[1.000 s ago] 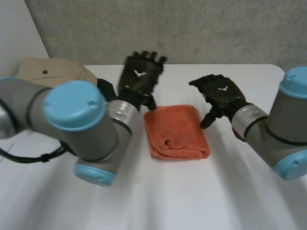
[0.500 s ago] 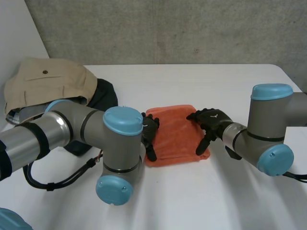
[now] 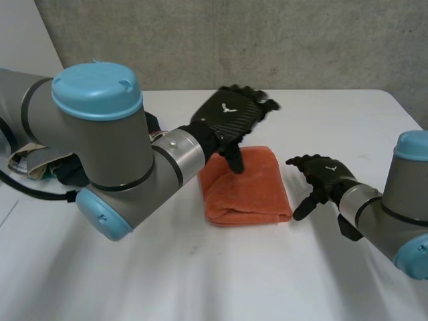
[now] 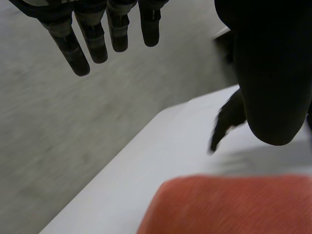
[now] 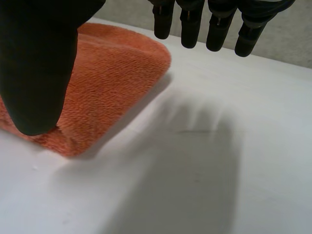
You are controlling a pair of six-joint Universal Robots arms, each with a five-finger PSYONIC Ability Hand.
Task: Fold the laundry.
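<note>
Both hands have lifted off the towel (image 3: 249,190) since half a second ago: the left hand (image 3: 231,117) hovers open over its far edge, the right hand (image 3: 322,175) open just beside it. The towel lies folded; the clothes (image 3: 27,160) well left of it look still to do.

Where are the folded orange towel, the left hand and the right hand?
folded orange towel (image 3: 247,190): head view, middle of its top layer.
left hand (image 3: 231,115): head view, back of the hand.
right hand (image 3: 326,171): head view, back of the hand.
</note>
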